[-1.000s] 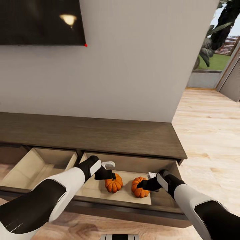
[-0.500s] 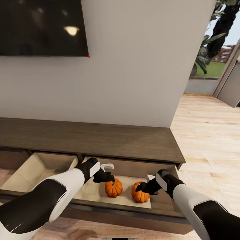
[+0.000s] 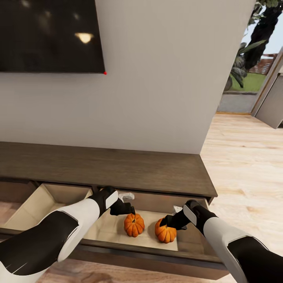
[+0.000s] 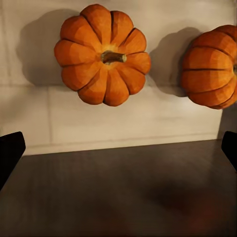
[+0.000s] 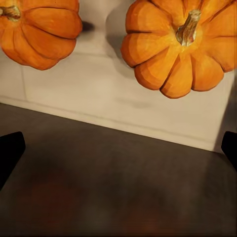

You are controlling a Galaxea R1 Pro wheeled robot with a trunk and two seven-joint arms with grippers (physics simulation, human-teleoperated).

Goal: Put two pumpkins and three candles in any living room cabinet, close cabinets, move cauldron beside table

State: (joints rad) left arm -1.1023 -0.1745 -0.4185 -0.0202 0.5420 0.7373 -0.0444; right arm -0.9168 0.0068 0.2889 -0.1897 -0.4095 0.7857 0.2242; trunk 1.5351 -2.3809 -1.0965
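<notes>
Two pumpkins side by side on the pale beige floor of the open right drawer (image 3: pixel 188 239) of the long dark-brown cabinet (image 3: pixel 118 169): left pumpkin (image 3: pixel 134 225) and right pumpkin (image 3: pixel 165 232), near each other but apart. Bright orange, squat, deeply ribbed into rounded lobes, matte skin, each with a short brownish stem; soft shadows thrown on the smooth drawer floor. Seen from the wrists too: left pumpkin (image 4: pixel 102 54), right pumpkin (image 5: pixel 180 44). Left pincer (image 3: pixel 127 210) poised just above the left pumpkin, fingertips spread wide, released, nothing held. Right pincer (image 3: pixel 167 222) just above the right pumpkin, likewise released. Grainy wood top and dark drawer front. Plain grey wall (image 3: pixel 165 78), glossy black screen (image 3: pixel 47 35), light plank floor (image 3: pixel 243 165).
</notes>
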